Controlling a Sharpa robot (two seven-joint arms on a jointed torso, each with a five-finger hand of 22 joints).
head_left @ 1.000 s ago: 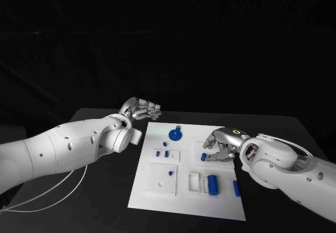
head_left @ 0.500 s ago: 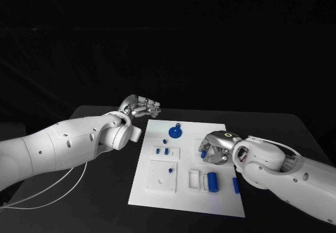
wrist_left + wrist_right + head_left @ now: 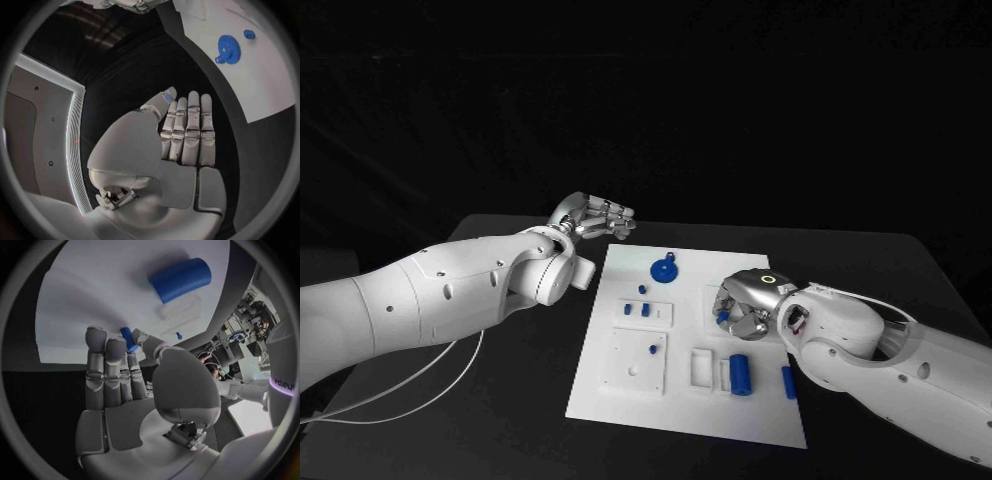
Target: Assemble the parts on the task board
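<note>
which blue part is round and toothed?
The gear at the task board's far end, nearest the left hand; the other blue parts are plain cylinders or small pegs.

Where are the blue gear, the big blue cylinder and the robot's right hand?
blue gear (image 3: 664,269), head view, its round face.
big blue cylinder (image 3: 740,375), head view, mid-body.
right hand (image 3: 747,300), head view, back of hand.

The head camera looks down on the task board (image 3: 678,400) from the robot's side, while each wrist camera peers closely past its own hand at that same board.
</note>
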